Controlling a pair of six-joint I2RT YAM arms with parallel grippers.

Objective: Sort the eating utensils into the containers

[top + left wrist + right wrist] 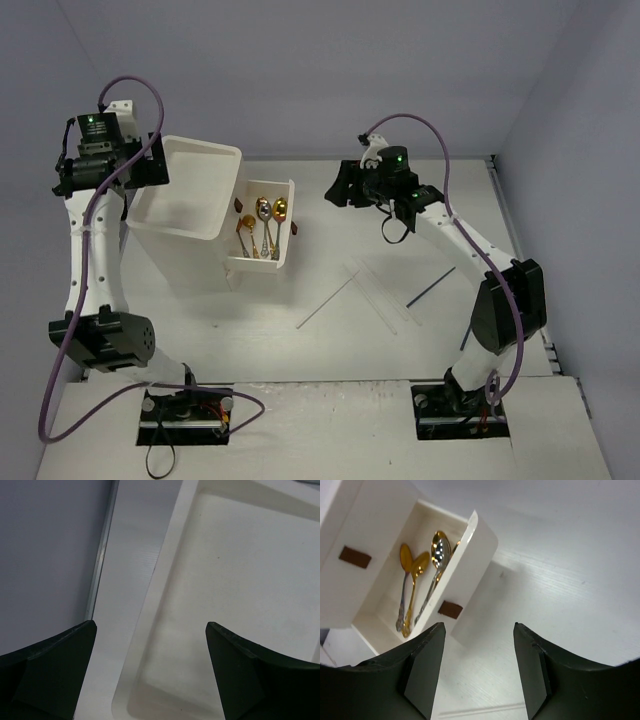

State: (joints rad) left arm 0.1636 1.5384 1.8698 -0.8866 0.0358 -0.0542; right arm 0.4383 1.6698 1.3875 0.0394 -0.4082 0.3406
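Several spoons (420, 564) left of right gripper (479, 628).

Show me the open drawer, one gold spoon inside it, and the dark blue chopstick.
open drawer (289, 200): top external view, on its front wall
gold spoon (281, 209): top external view, on its bowl
dark blue chopstick (432, 287): top external view, on its middle
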